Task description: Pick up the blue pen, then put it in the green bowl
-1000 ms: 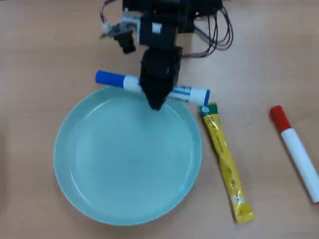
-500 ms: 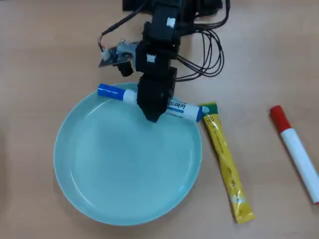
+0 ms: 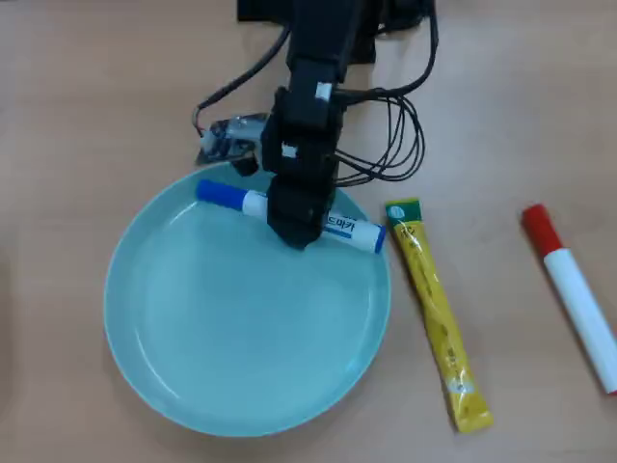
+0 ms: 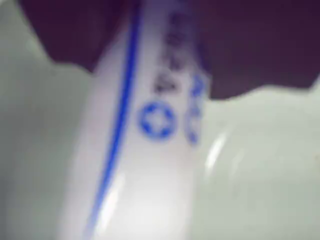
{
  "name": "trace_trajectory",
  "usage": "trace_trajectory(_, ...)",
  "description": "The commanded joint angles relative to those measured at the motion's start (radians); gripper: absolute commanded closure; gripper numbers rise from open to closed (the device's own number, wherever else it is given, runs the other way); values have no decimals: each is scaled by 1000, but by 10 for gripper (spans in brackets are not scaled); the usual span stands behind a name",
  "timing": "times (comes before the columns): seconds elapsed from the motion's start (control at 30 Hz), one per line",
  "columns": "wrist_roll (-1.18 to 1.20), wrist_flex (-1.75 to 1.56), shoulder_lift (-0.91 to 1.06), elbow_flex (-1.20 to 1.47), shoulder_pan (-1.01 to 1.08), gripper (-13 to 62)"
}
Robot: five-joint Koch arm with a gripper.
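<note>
Even, bright overhead view; wrist view heavily blurred, out of focus.

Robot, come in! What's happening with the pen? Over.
Black gripper shut on blue-capped white pen. Pen over pale mint bowl. Nothing blocking.

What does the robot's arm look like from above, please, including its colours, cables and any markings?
In the overhead view the arm is black and blocky, with small white labels on its segments. Black cables loop beside it. Its dark pincer tapers to a blunt tip.
</note>
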Motion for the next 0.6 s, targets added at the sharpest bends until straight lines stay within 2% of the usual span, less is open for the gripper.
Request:
trace_trajectory(0.0,-3,-74,11,-123,-3,567)
trace_trajectory(0.47,-5,-95,-38,-146,-6,563)
trace_trajectory(0.57,-9,-95,-38,-143,0,514)
